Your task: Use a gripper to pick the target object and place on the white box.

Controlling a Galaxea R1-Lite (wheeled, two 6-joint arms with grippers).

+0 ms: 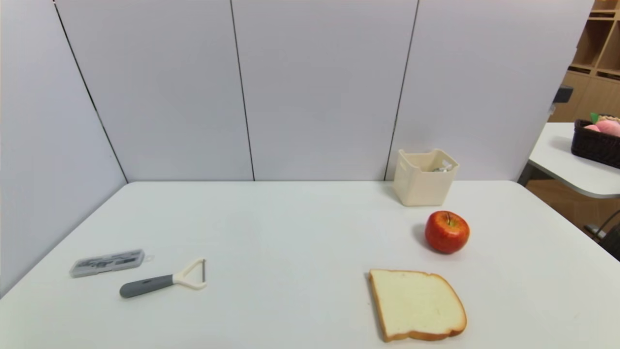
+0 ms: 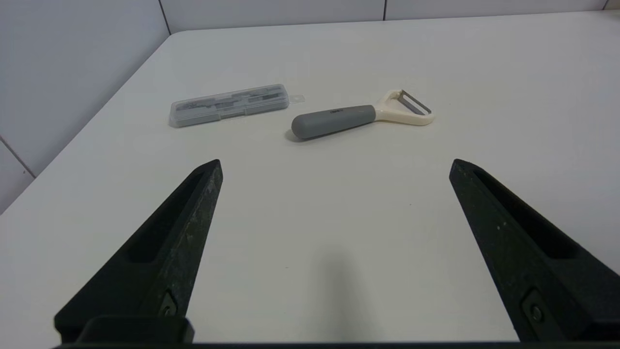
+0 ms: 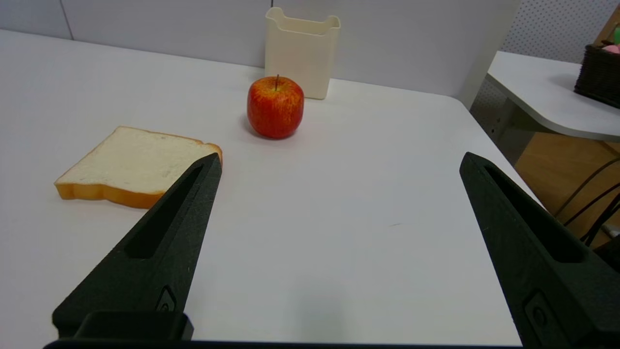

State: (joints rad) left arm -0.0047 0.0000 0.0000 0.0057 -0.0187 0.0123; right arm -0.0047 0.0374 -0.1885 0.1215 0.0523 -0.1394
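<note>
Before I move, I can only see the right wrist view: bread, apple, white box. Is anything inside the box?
Observer: Yes, the head view shows something small and shiny in the white box; I can't tell what.
Operator: What's over on the left side of the table?
Observer: A peeler with a grey handle, and a flat clear case beside it.
Operator: Is my other hand holding something?
Observer: No. In the left wrist view, the left gripper has its fingers wide apart, with nothing between them.
</note>
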